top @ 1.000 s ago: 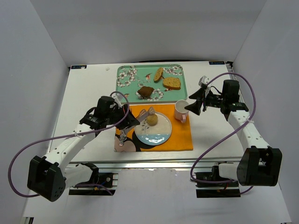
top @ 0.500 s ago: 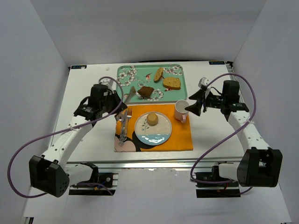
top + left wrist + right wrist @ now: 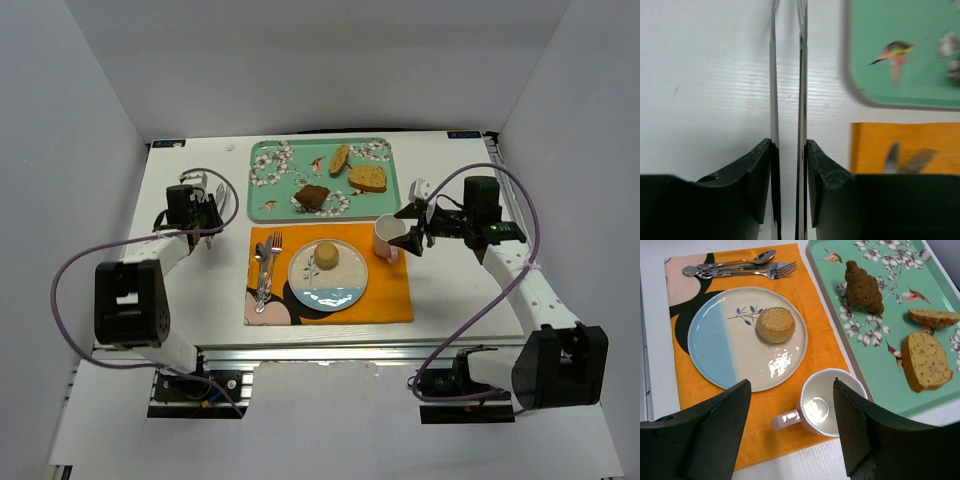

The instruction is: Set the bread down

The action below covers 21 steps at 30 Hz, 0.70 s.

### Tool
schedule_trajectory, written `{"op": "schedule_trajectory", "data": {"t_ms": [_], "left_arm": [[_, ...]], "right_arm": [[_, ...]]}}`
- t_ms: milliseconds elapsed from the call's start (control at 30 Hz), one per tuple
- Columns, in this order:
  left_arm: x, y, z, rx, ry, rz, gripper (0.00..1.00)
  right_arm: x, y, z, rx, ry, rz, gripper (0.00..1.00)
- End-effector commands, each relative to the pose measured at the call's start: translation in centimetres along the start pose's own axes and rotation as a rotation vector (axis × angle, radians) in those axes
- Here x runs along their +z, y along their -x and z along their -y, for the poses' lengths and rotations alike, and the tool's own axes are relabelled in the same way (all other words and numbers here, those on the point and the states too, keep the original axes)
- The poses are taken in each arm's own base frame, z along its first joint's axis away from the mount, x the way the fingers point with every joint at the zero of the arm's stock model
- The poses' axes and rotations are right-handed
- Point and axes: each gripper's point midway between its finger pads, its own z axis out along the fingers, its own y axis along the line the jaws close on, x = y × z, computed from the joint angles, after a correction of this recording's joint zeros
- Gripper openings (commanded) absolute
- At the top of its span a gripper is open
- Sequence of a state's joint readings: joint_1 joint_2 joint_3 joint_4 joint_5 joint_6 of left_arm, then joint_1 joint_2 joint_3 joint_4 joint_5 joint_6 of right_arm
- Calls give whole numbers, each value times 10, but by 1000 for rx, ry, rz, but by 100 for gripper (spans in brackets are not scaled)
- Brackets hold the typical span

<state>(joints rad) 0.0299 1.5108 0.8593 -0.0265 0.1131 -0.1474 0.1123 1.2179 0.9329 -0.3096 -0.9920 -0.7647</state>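
**Bun on the plate, both sets of fingers off it**

My left fingers (image 3: 204, 205) hang over bare white counter (image 3: 215, 290). They are drawn almost together, with only a thin slit of counter showing between them, and they have metal tongs between them. Off to their right is the rounded corner of the green tray (image 3: 900, 30). Nearer on that same side is the edge of the orange placemat (image 3: 875, 147), with blurred cutlery (image 3: 902, 161) lying on it.

My right fingers (image 3: 413, 228) are spread wide and hold nothing. Just ahead of them, in line with the gap between them, the pink cup (image 3: 826, 402) stands upright and empty on the placemat's edge.

Beyond the cup lies the bread (image 3: 775, 324), dome up. It rests on the cream part of the blue-and-cream plate (image 3: 710, 345), off the plate's middle and well inside its rim. Neither set of fingers touches it. My left fingers are well apart from it, with the cutlery between us, and from my right fingers it lies past the cup.

On the far side of the plate from my right fingers, a spoon and a fork lie side by side on the placemat. To the right of my right fingers the tray carries a dark brown chunk (image 3: 862, 287) and two tan slices (image 3: 922, 360).
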Motion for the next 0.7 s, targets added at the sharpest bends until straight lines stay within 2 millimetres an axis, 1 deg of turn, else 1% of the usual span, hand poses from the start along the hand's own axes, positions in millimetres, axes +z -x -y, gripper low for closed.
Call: {"op": "schedule_trajectory", "data": {"t_ms": [0, 33, 67, 200, 233, 267, 300, 333, 367, 400, 433, 500, 533, 567, 600, 633, 667], "left_arm": [[14, 16, -14, 68, -1, 55, 44], [18, 12, -18, 60, 4, 48, 44], [25, 1, -21, 44, -1, 21, 45], [37, -19, -26, 14, 6, -24, 47], [39, -22, -27, 9, 10, -35, 48], [39, -24, -28, 1, 14, -41, 49], [39, -27, -30, -2, 22, -49, 50], [39, -29, -32, -7, 30, -57, 54], [37, -32, -33, -8, 33, -61, 59], [36, -33, -33, -9, 35, -64, 66], [32, -30, -35, -9, 43, -54, 76], [27, -31, -35, -12, 45, -49, 77], [23, -28, -36, -16, 50, -41, 83], [17, -20, -33, -23, 45, -12, 89], [13, -15, -32, -27, 47, 5, 91], [9, -12, -32, -33, 47, 16, 91], [-1, 2, -28, -47, 41, 62, 98]], "right_arm": [[-1, 11, -2, -91, -10, -13, 72], [-1, 11, -2, -89, -12, -14, 72], [0, 10, -2, -85, -14, -20, 72], [2, 7, -4, -74, -20, -39, 72], [1, 6, -1, -68, -36, -52, 73], [2, 6, 0, -42, -49, -53, 79], [2, 8, 2, -30, -61, -54, 88], [1, 8, 7, -13, -91, -66, 89], [2, 12, 11, 40, -129, -58, 89], [2, 13, 17, 61, -172, -68, 89], [0, 7, 28, 80, -249, -115, 89], [3, 9, 32, 92, -297, -151, 89], [3, 10, 35, 87, -321, -165, 90], [-1, 7, 43, 83, -381, -194, 89], [-1, 15, 49, 87, -418, -182, 89], [-5, 17, 55, 90, -461, -187, 89], [-7, 21, 58, 97, -481, -179, 89]]}}
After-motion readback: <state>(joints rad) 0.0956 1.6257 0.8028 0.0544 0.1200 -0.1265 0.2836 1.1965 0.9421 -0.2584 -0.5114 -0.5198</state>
